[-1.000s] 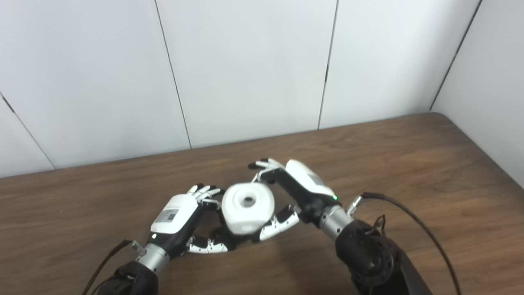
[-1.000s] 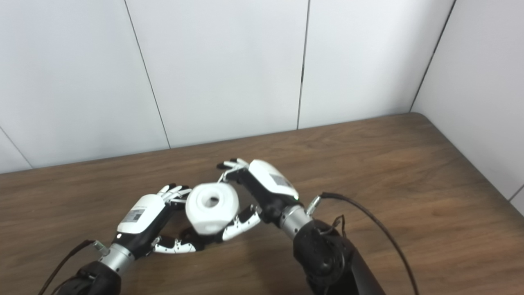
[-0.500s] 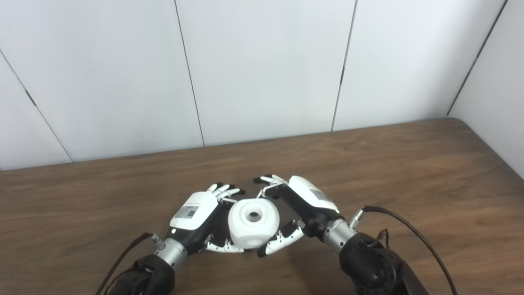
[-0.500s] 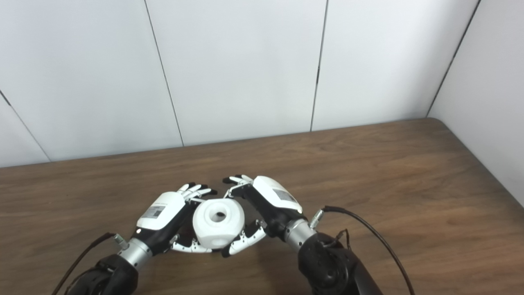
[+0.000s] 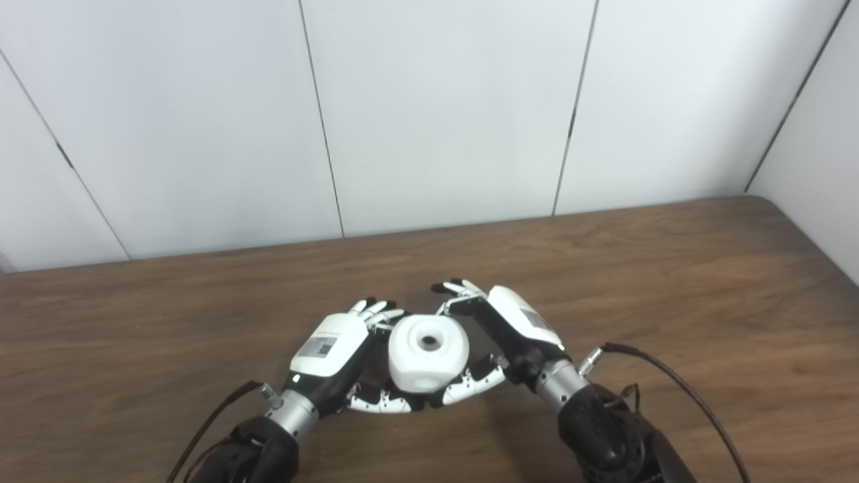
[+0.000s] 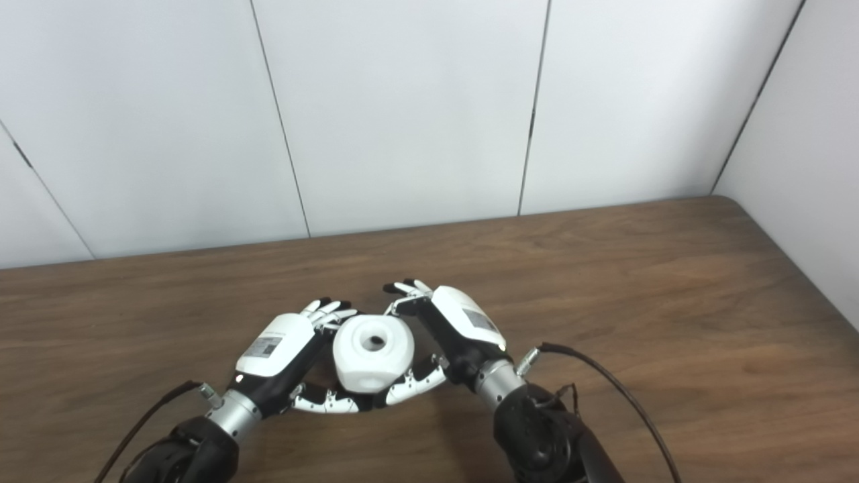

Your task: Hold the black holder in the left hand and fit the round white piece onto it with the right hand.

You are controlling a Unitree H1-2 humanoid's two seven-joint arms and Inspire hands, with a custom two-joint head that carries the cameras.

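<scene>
The round white piece point(image 5: 428, 354), with a dark hole in its top, sits between my two hands just above the brown table point(image 5: 671, 282). My left hand point(image 5: 335, 352) cups its left side, thumb reaching under it. Of the black holder only a dark sliver point(image 5: 423, 402) shows beneath the piece, so the left hand's grip on it is mostly hidden. My right hand point(image 5: 510, 332) presses on the right side, its thumb against the lower edge. Its fingers point(image 5: 456, 293) curve past the far side of the piece.
A black cable point(image 5: 671, 376) loops off my right wrist over the table. White wall panels point(image 5: 443, 114) stand right behind the table, and a side wall point(image 5: 825, 168) closes in at the right. The table's far right corner point(image 5: 765, 201) is rounded.
The camera has shifted. Both hands have sunk toward the table with the white piece, which looks smaller and sits more level; the hands stay around it.
</scene>
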